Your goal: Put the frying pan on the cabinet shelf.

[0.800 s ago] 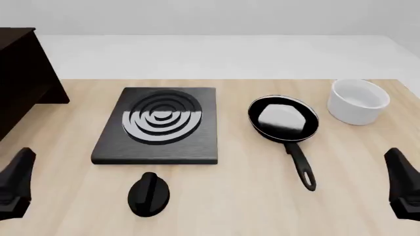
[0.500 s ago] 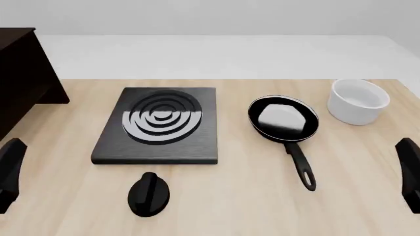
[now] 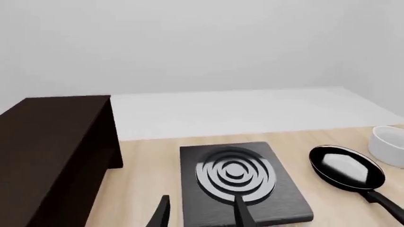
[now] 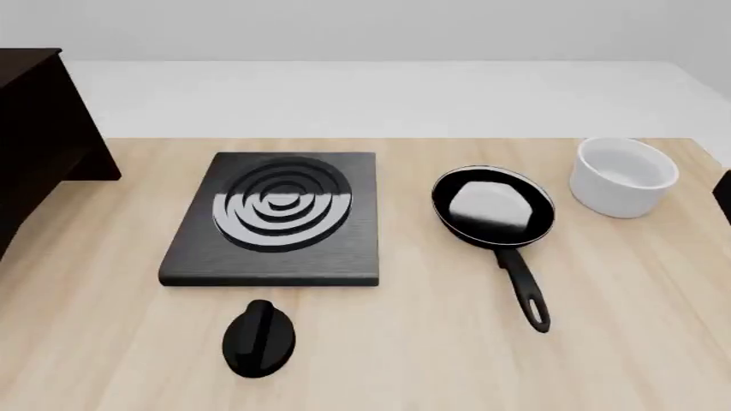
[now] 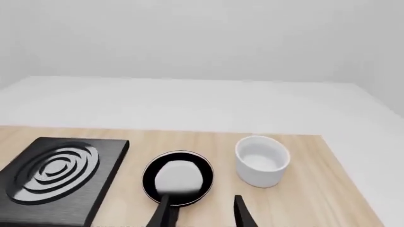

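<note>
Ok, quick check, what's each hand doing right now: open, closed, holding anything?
Left hand: open, holding nothing, fingertips apart over the stove plate.
Right hand: open, holding nothing, short of the frying pan.

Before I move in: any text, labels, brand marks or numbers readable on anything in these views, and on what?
None: no words, brands, numbers or signs show in any view.
Stove plate: only pale concentric rings, no lettering.
Knob: plain black with a raised ridge, no markings.
Frying pan: only a pale reflection inside.
Bowl: plain white.
Cabinet: plain dark wood.
</note>
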### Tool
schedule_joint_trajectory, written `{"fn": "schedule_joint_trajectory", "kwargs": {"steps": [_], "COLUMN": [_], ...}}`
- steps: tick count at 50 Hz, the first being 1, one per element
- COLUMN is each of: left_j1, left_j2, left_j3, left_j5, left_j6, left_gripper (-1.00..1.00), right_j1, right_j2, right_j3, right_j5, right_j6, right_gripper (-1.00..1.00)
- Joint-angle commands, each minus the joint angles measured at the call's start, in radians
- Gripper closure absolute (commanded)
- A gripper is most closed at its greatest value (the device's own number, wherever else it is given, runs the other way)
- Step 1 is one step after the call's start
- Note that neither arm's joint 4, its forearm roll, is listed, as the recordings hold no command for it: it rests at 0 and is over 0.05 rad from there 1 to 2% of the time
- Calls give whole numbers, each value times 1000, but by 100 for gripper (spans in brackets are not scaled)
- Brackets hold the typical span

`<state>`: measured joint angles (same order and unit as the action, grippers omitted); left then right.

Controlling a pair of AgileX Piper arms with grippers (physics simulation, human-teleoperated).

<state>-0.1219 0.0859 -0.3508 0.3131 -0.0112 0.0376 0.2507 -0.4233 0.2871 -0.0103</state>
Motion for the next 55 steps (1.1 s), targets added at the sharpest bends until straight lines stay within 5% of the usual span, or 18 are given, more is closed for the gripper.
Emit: {"fn": "schedule_joint_trajectory", "kwargs": {"steps": [1, 4, 7, 10, 13, 14, 16, 21, 24, 32, 55], "left_j1": [-57, -88, -66, -112, -86, -84, -86, -146, -152, -121, -125], "left_j2": [110, 107, 132, 154, 163, 163, 199, 194, 189, 205, 203], "left_j3": [-75, -100, -143, -128, -125, -119, -120, -153, -140, -151, -138], "left_j5": [15, 20, 17, 2, -22, -42, -59, -39, -41, -40, -41], "left_j6": [-53, 49, -10, 43, 70, 83, 28, 34, 27, -4, -7], "left_gripper": [-100, -100, -100, -100, -100, -100, -100, -100, -100, -100, -100], "right_j1": [32, 57, 85, 126, 122, 88, 111, 103, 199, 179, 200], "right_j2": [146, 190, 254, 300, 403, 448, 471, 556, 656, 800, 1038], "right_j3": [-173, -192, -194, -217, -181, -177, -190, -197, -183, -192, -272], "right_j5": [123, 152, 173, 198, 207, 203, 200, 171, 181, 150, 111], "right_j6": [26, 42, 25, 41, 0, -53, 14, 59, 101, 44, 65], "right_gripper": [-100, -100, -100, -100, -100, -100, -100, -100, -100, -100, -100]}}
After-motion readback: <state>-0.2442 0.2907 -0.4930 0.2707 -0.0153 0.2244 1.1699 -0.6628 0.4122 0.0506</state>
